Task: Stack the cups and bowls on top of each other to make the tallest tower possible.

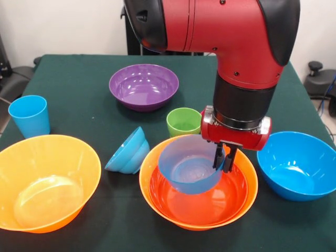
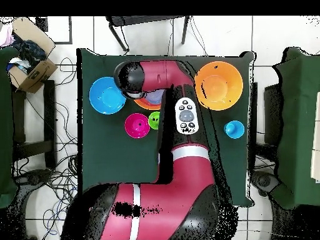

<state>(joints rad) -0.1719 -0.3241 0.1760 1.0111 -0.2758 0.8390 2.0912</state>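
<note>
A dark green table [image 1: 79, 79] fills the view, white wall behind; from overhead, tiled floor, cables and a cardboard box [image 2: 28, 65] surround it. My gripper [image 1: 224, 157] pinches the rim of a pale blue bowl [image 1: 189, 170], tilted inside a red-orange bowl [image 1: 202, 202] nested in an orange bowl [image 1: 149, 181]. Another orange bowl [image 1: 47, 181], a blue bowl [image 1: 299, 165], a purple bowl [image 1: 143, 86], a tipped blue bowl [image 1: 128, 151], a green cup [image 1: 182, 122] and a blue cup [image 1: 29, 115] sit around it.

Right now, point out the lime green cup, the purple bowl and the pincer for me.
lime green cup [image 1: 184, 122]: front view, on its inner wall.
purple bowl [image 1: 143, 85]: front view, on its inside bottom.
pincer [image 1: 224, 157]: front view, midway between the fingertips at the blue bowl's rim.
</note>
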